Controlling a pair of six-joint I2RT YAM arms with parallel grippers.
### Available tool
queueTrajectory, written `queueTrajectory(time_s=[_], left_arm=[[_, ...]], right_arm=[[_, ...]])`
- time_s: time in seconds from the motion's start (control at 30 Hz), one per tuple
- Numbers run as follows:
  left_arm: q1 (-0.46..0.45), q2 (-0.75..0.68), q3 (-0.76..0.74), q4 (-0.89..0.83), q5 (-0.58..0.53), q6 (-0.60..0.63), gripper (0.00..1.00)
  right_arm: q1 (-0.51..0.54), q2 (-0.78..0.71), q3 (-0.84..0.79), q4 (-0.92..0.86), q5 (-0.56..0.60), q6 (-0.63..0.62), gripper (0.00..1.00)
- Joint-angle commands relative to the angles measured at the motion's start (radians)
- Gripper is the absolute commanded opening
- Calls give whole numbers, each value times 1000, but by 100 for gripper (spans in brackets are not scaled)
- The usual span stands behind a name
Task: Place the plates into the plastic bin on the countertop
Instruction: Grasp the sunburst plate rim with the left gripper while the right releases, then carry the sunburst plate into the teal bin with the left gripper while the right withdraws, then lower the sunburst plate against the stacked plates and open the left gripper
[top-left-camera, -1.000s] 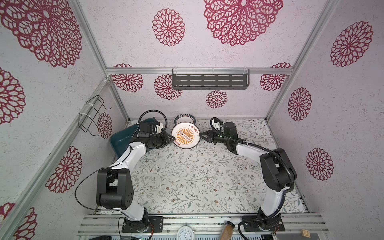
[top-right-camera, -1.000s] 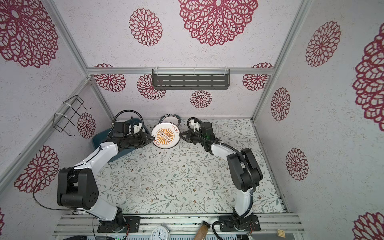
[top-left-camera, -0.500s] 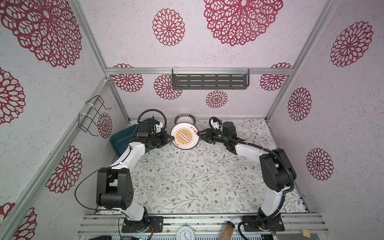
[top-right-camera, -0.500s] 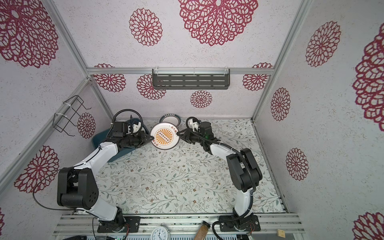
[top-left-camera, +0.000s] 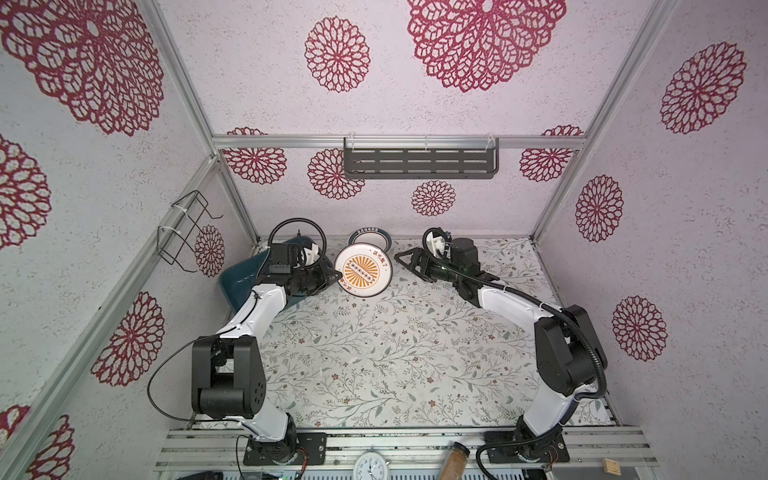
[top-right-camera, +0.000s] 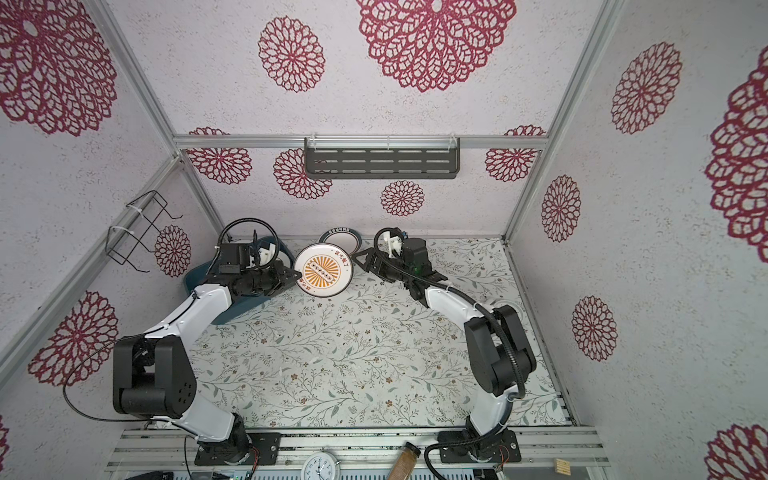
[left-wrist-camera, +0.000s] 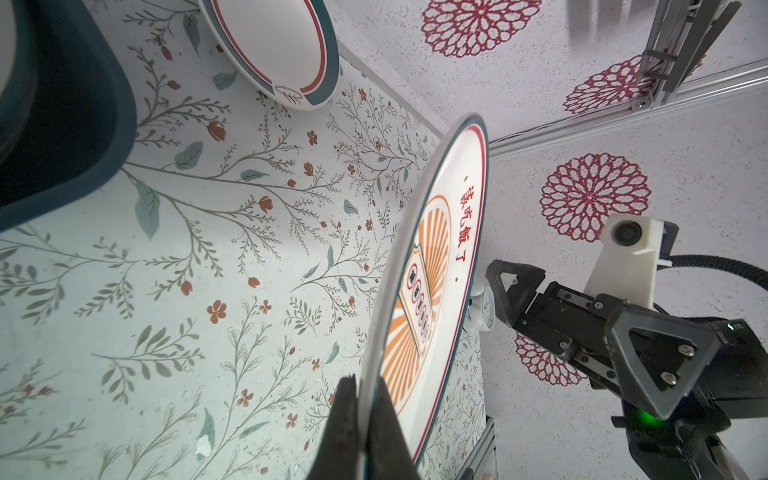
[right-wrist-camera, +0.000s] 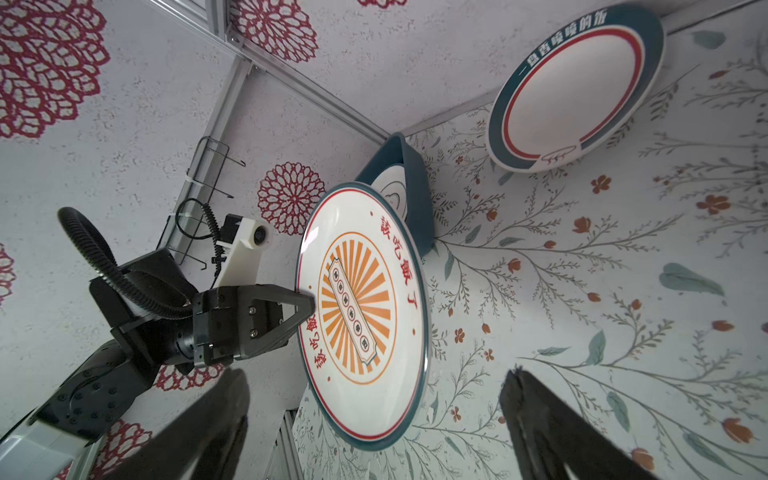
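While the left gripper (top-left-camera: 336, 277) clamps tight on its rim, the round white plate with an orange sunburst centre (top-left-camera: 363, 272) hangs tilted above the white vine-printed countertop (top-left-camera: 395, 357), just beside the dark teal plastic bin (top-left-camera: 239, 279). Red characters arc around the sunburst, a slanted banner crosses its rays, and a thin red ring runs inside a dark teal edge. The right gripper (top-left-camera: 405, 262) stands spread wide just off the plate's opposite edge, holding nothing. A second round white plate with a lettered teal rim (top-left-camera: 370, 241) lies by the back wall, and another white plate (right-wrist-camera: 392, 195) sits inside the bin.
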Motion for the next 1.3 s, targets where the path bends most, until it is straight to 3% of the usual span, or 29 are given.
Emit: queueTrajectory(time_s=[0.0, 0.27, 0.6, 0.77, 1.03, 1.27], left_arm=[[26, -19, 13, 24, 22, 8, 0], [106, -13, 5, 19, -29, -28, 0], [205, 34, -17, 146, -143, -197, 0], [241, 107, 45, 159, -235, -234, 0], [297, 273, 186, 112, -286, -243, 0], [310, 302, 170, 132, -333, -234, 0]], right_arm=[[-26, -81, -11, -28, 76, -72, 99], [-39, -213, -18, -223, 291, -257, 99], [-68, -366, -67, -315, 462, -419, 99], [-107, -421, -89, -381, 513, -452, 99], [-164, -557, -141, -477, 587, -489, 99], [-177, -672, -166, -544, 693, -510, 99]])
